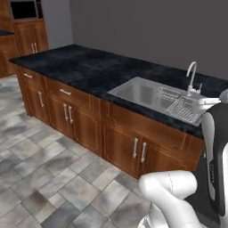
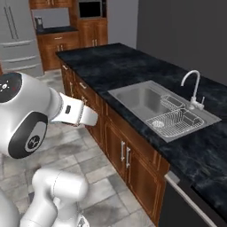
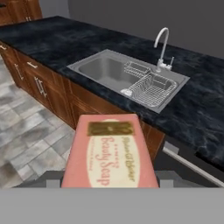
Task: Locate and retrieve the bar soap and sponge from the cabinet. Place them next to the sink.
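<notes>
So in the left base view, the black stone countertop (image 1: 89, 67) runs along the reddish-brown base cabinets (image 1: 80, 120), and the sink (image 1: 142, 91) sits toward its right end with the wire racks (image 1: 178, 104) in the right half of the basin and the chrome faucet (image 1: 191, 75) at the back rim. The arm comes up at the right edge of the picture, and I can't make out the claw here.

Right base view: same sink (image 2: 137, 99) from the other side, faucet (image 2: 193, 88) behind the right half, dish rack (image 2: 175, 122) inside. There's bare counter along the front rim and off to the left of the basin. The arm's forearm pokes out from the lower left over the floor, short of the counter's front edge.

Hand view is the useful one. The bar soap (image 3: 109, 151) is right up at the camera, clamped in the claw (image 3: 107, 186), whose jaws are closed in on the soap's sides, so the grip looks solid. Its long axis points away from the hand, roughly at the sink (image 3: 105, 70) and faucet (image 3: 161, 46). The counter lies ahead and a bit up-picture from the soap, so I'd guess the next move is turning the base right to face the counter, arm held still, then setting it down on bare counter beside the basin rim. No sponge spotted anywhere.
</notes>
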Available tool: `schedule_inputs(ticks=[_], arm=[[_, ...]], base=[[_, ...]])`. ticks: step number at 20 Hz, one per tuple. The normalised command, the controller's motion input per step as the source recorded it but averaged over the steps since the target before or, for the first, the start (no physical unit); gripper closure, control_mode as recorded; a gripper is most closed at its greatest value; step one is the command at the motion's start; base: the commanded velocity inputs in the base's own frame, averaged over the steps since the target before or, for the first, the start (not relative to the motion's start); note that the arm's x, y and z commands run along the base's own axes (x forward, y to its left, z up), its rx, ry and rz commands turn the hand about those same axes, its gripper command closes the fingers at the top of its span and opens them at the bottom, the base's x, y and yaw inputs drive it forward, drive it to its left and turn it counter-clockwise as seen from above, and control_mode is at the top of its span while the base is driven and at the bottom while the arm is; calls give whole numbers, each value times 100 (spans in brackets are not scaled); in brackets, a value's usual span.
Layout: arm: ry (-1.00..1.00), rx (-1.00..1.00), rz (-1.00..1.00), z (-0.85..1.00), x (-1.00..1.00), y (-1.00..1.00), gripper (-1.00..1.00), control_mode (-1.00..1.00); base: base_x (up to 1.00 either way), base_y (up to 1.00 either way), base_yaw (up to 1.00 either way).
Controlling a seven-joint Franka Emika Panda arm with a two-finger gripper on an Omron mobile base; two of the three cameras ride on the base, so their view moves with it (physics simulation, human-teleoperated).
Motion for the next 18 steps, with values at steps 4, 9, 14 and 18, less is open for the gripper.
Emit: schedule_inputs(ticks=[4,9,14,18], arm=[[0,0,0,0,0,0,100,100],[0,0,0,0,0,0,100,100],[0,0,0,0,0,0,100,100],[0,0,0,0,0,0,100,100]], base=[[26,3,-39],[40,8,-32],[62,39,-22],[70,27,-15]])
